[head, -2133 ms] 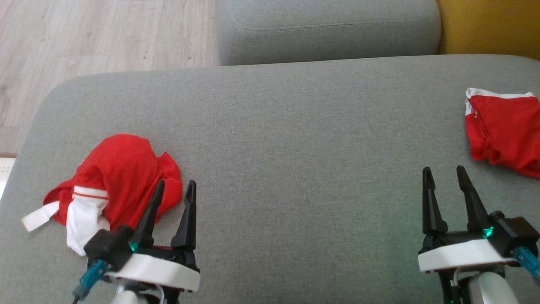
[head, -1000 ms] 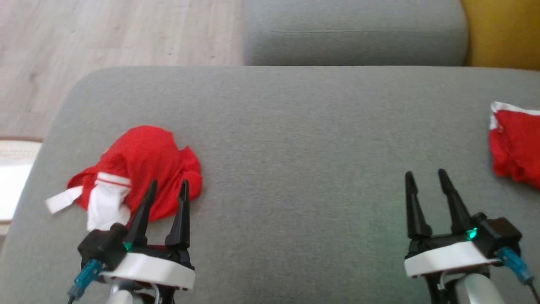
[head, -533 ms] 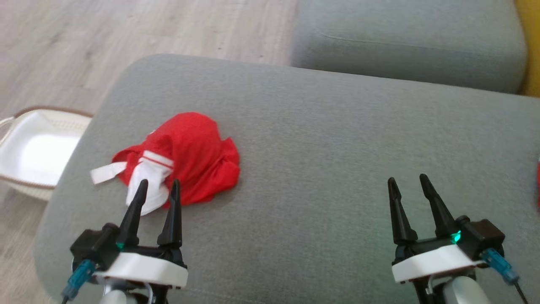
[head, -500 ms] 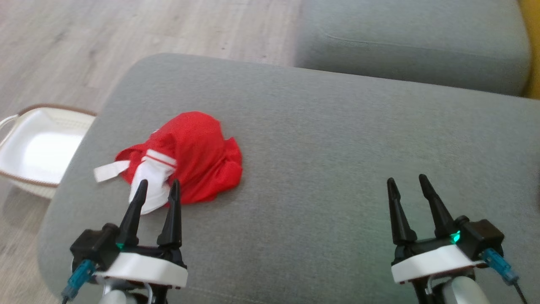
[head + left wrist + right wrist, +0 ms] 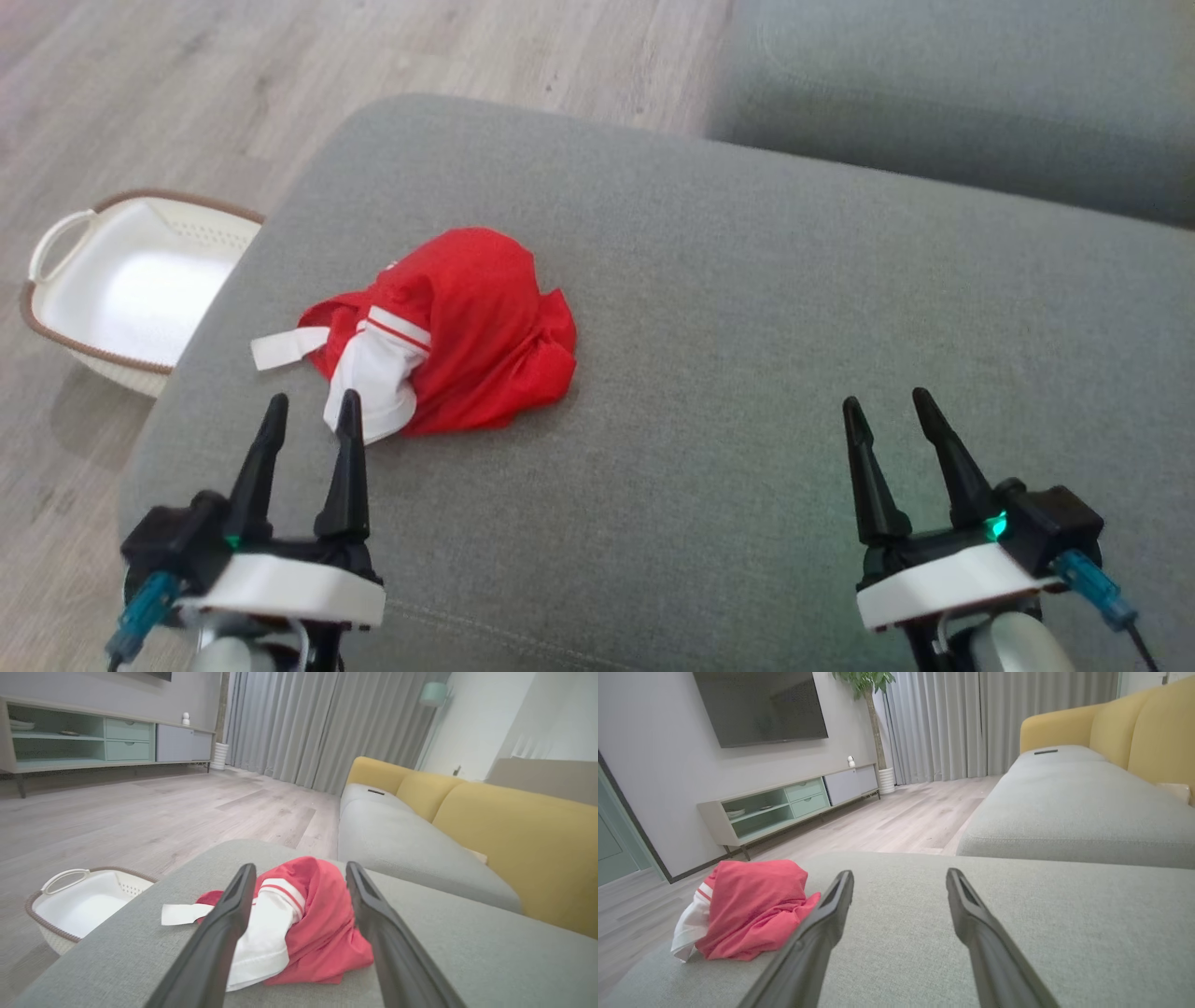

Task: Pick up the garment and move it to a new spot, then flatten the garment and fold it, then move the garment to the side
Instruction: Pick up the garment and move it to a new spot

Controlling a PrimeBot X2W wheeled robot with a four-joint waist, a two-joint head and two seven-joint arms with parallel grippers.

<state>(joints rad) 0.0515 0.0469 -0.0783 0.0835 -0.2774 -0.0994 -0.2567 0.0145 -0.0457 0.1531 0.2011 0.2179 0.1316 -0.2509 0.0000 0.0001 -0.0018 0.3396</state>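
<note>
The garment (image 5: pixel 457 331) is a crumpled red shirt with a white sleeve and a white strip, lying in a heap on the left part of the grey cushion (image 5: pixel 747 308). My left gripper (image 5: pixel 313 411) hovers just short of its white sleeve, open and holding nothing. Through the left wrist view the garment (image 5: pixel 317 924) sits straight ahead between the spread fingers (image 5: pixel 219 933). My right gripper (image 5: pixel 882 406) stands open over bare cushion far to the right. The right wrist view has the garment (image 5: pixel 752 907) off to its left.
A white basket (image 5: pixel 121 280) with a brown rim stands on the wooden floor (image 5: pixel 187 84) just past the cushion's left edge. A second grey cushion (image 5: pixel 980 93) lies behind. Yellow sofa backs (image 5: pixel 514 830) rise at the right of the left wrist view.
The head camera has swung left: the basket has come into view and the red cloth at the far right has left it. Both grippers stay open, the left one now nearer the garment's white sleeve.
</note>
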